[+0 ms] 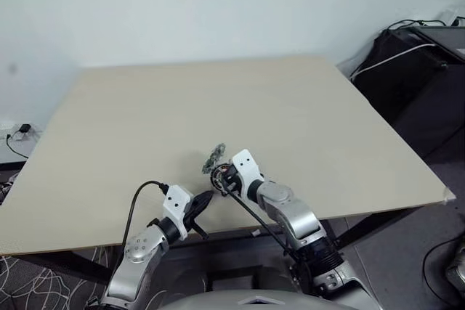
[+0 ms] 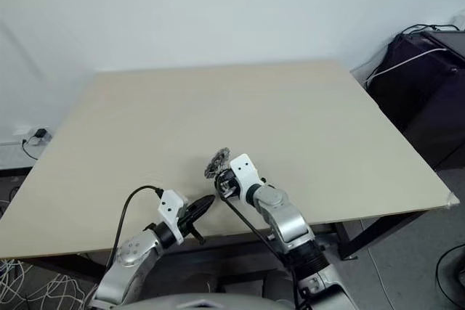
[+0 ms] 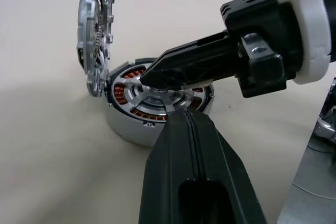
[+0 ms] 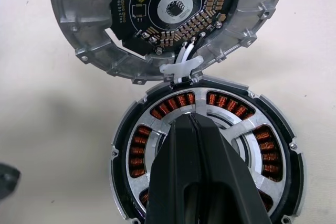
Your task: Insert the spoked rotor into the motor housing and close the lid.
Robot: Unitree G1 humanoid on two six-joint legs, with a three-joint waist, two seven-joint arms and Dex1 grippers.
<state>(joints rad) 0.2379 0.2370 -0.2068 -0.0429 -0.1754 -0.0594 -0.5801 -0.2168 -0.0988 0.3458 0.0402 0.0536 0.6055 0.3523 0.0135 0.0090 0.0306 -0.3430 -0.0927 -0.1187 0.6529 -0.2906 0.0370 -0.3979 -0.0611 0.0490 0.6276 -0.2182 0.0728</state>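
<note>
Nearest the table edge, the left gripper (image 1: 203,202) is hanging with its fingers pressed together, empty, short of the work. Just beyond, the right gripper (image 3: 157,74), also pinched shut and holding nothing, is pressing its tip on the spoked rotor (image 4: 239,135), which is already sitting in the motor housing (image 3: 126,124) over the copper windings. Behind, the hinged lid (image 4: 94,35) is standing open; I judge the rotor should be seated flat before swinging it down.

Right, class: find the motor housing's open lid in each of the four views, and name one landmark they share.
Left eye view: lid near the table's front edge, ahead of the right gripper.
Right eye view: same spot.
Left wrist view: standing on edge beside the motor housing.
Right wrist view: circuit-board face showing.
Shared landmark: right gripper.
</note>
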